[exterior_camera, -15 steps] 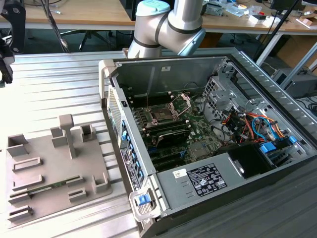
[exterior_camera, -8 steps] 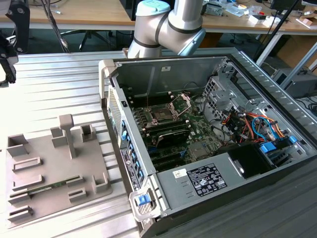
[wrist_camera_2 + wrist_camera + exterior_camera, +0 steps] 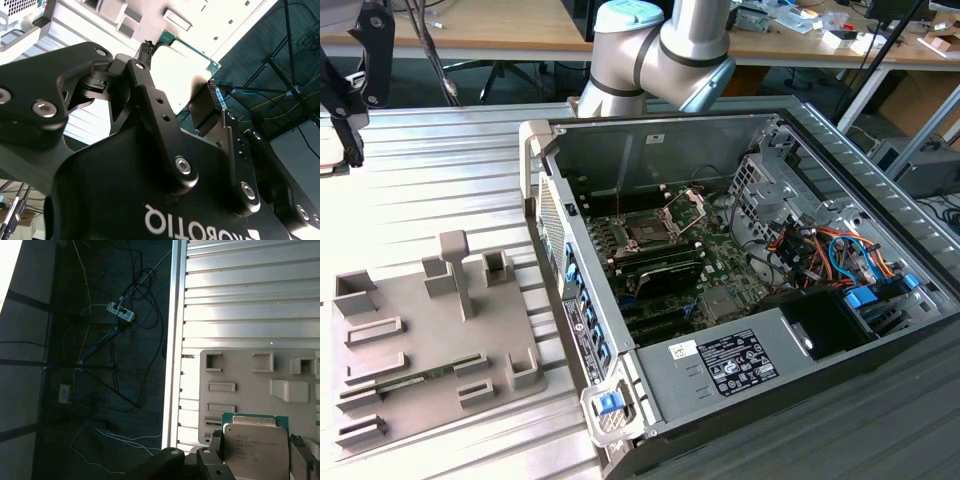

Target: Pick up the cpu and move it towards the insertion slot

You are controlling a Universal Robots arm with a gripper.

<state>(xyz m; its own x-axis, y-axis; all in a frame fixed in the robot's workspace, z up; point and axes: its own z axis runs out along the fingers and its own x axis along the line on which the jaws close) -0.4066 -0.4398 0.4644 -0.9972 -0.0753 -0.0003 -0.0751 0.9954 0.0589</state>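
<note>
The cpu (image 3: 252,440) is being clamped by its thin edges in the narrowly closed gripper (image 3: 257,449), over the edge of the grey parts tray (image 3: 240,370) and well apart from the insertion slot (image 3: 645,232), so a slip or tilt is probably being risked.

Insertion slot (image 3: 649,233) open from above, drive cage (image 3: 760,188) beside.

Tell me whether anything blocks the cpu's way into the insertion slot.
Nothing visible does. The pincer grips the cpu by its edges. In the exterior view the insertion slot lies bare, its hinged plate tilted up off it, and the case is open over it.
</note>
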